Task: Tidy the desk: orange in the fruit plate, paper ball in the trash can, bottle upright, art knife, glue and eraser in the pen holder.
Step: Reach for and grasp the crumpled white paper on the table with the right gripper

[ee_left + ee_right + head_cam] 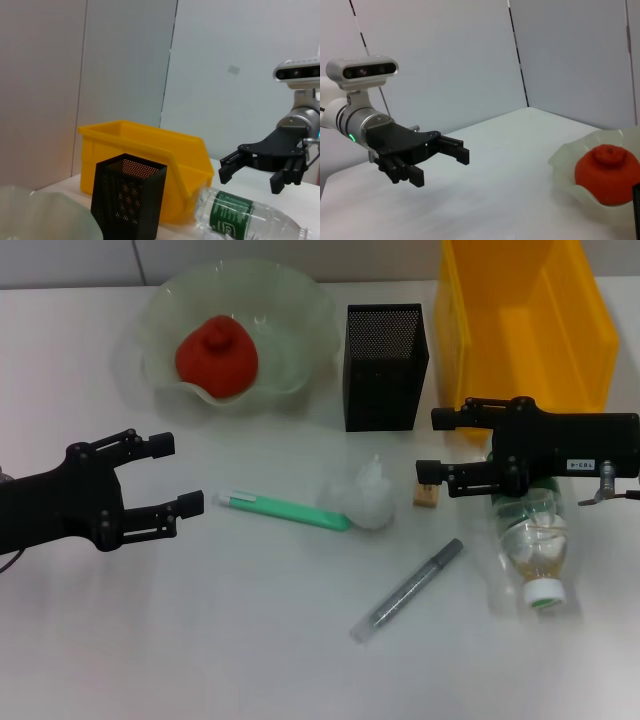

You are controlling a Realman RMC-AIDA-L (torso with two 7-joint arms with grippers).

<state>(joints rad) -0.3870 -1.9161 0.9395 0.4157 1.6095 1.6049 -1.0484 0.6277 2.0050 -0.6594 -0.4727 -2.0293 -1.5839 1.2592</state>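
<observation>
The red-orange orange (215, 355) (607, 167) lies inside the pale-green fruit plate (300, 300) (567, 160). The black mesh pen holder (385, 365) (127, 200) stands beside the yellow trash can (525, 320) (145, 150). On the table's middle lie the white paper ball (365, 498), the tan eraser (428, 495), a green stick-shaped tool (285, 508) and a grey pen-shaped one (408, 590); which is the art knife and which the glue I cannot tell. The bottle (535, 540) (235, 212) lies on its side. My right gripper (432, 444) (250, 175) hovers open over it. My left gripper (178, 473) (440, 165) is open, left of the green tool.
The fruit plate, pen holder and trash can line the back of the white table. The bottle's cap points toward the front edge. Bare table surface lies between my left gripper and the fruit plate, and along the front.
</observation>
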